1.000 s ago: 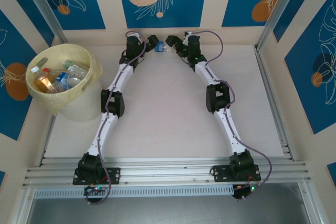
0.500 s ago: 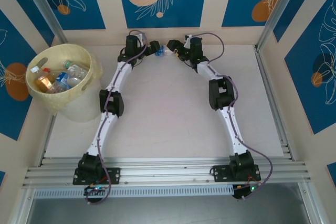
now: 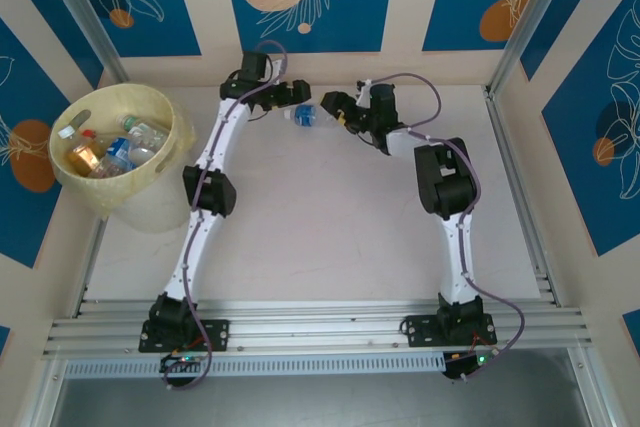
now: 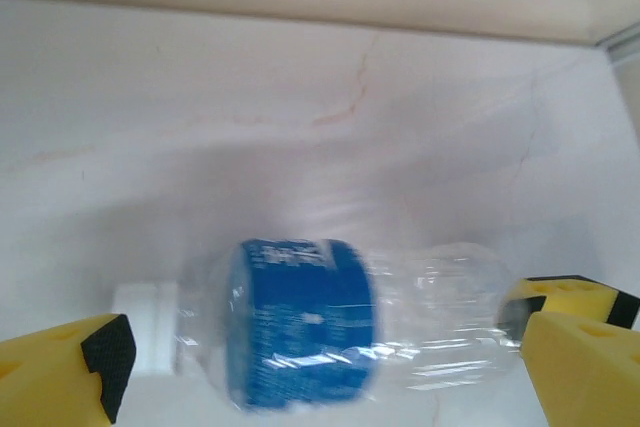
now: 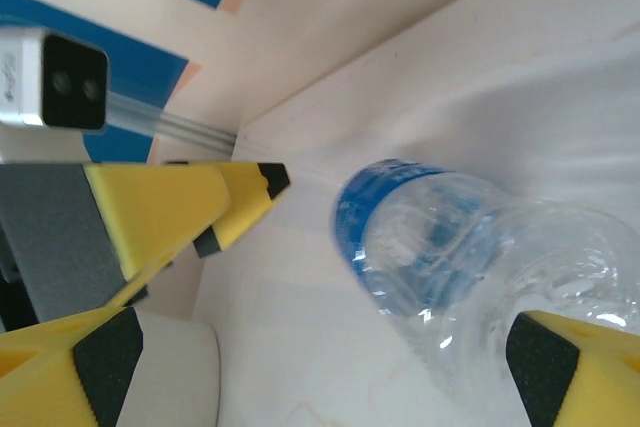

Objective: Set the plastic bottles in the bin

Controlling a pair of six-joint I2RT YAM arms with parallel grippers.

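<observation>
A blue-labelled bottle (image 3: 305, 115) lies on its side on the worktop (image 3: 320, 237), near the middle of the far edge. The left gripper (image 3: 290, 97) is on one side of it and the right gripper (image 3: 335, 107) on the other. The bin (image 3: 160, 197) stands at the far-left corner with several bottles (image 3: 110, 152) in it.

In the left wrist view the left jaws are spread wide. The bottle lies lengthwise across the gap, its white cap (image 4: 140, 312) toward one finger and its base close to the other. The bottle is blurred, so contact cannot be told. In the right wrist view the right jaws are also spread wide, with the clear end of the bottle between them and nothing gripped.

The step in hand looks like the pickup of this bottle, and only one arm should take it. The left arm is the better choice, since it is on the bin's side. An end-to-end pinch on a light, round, thin-walled bottle would likely squirt it out. The left wrist would do better to turn and close across the body at the label, low enough that the fingers reach past its widest line. The right jaws can stay open as a backstop against rolling, then draw away toward the right edge before the lift. The carry should clear the bin's rim, and the release should come over the middle of the opening.
</observation>
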